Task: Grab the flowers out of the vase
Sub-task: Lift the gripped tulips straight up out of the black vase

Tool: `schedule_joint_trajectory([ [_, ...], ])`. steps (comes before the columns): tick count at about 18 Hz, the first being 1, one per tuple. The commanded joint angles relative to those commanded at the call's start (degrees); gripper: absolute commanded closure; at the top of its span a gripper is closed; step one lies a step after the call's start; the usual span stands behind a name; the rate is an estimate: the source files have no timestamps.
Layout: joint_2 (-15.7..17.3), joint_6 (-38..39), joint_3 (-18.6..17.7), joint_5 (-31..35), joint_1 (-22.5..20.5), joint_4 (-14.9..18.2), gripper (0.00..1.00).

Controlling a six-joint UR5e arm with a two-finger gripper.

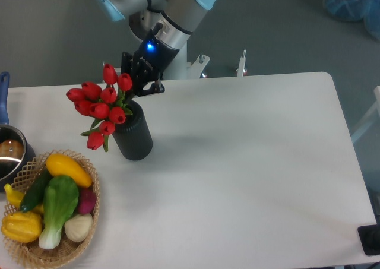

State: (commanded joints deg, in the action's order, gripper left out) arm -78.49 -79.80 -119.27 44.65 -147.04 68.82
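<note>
A bunch of red tulips, the flowers, leans out to the left over the mouth of the dark ribbed vase, which stands on the white table left of centre. My gripper comes down from the back, just right of the blooms and above the vase's rim. It is shut on the flowers below the heads. The stems show green between the blooms and the vase's rim.
A wicker basket of vegetables sits at the front left corner. A metal pot with a blue handle stands at the left edge. The arm's base is behind the table's far edge.
</note>
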Motion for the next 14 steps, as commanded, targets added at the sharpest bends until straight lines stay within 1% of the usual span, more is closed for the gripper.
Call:
schedule_joint_trajectory([
  [2,0.6,-0.3,0.2,-0.2,-0.8,1.2,0.83],
  [6,1.9,-0.8,0.4,-0.5,-2.0,2.5,0.83],
  [9,3.0,-0.8,0.7,-1.8,-3.4,4.7,0.83],
  [12,3.3,-0.8,1.6,-3.8,-4.0,5.6,0.83],
  [14,3.3,-0.8,2.2,-5.9,-5.3,6.3,0.83],
])
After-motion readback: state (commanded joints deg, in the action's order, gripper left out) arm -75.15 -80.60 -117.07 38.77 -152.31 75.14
